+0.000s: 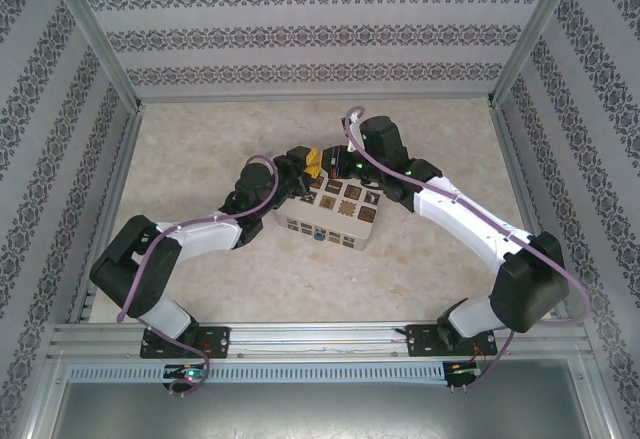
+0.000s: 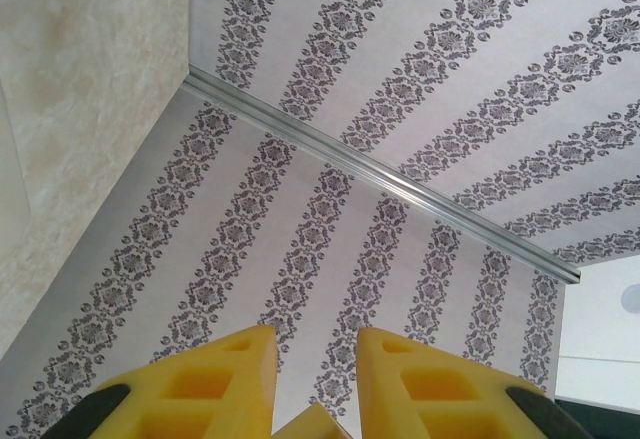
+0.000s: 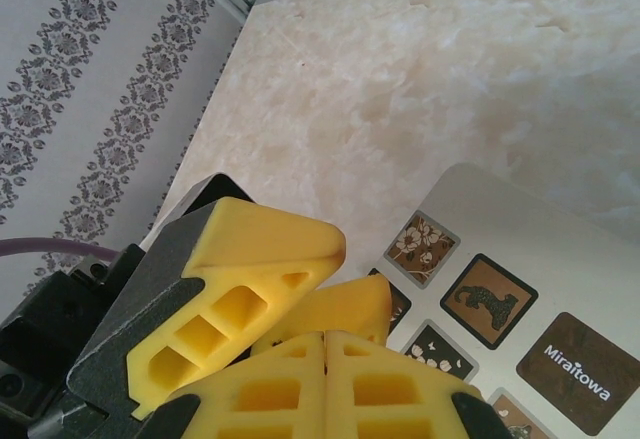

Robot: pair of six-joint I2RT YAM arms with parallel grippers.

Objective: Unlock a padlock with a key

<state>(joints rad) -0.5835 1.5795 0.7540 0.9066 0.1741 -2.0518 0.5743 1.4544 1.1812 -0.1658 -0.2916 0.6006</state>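
- The padlock (image 1: 320, 237) is seen from the top camera as a tiny blue speck on the near side face of the cream box (image 1: 345, 221), which lies mid-table (image 1: 200, 149); its shackle is too small to be made out.
- The left gripper (image 2: 316, 331) is shown in its own wrist view with its yellow fingers parted by a moderate gap, pointed at the patterned wall (image 2: 400, 109); whether anything is held cannot be told.
- The right gripper (image 3: 325, 337) is shown in its wrist view with its fingers pressed flat together; nothing between them can be made out.
- In the right wrist view the left fingers (image 3: 240, 259) are seen just beside the right tips, above the box's patterned squares.
- From above both arms are seen meeting over the box's far edge.
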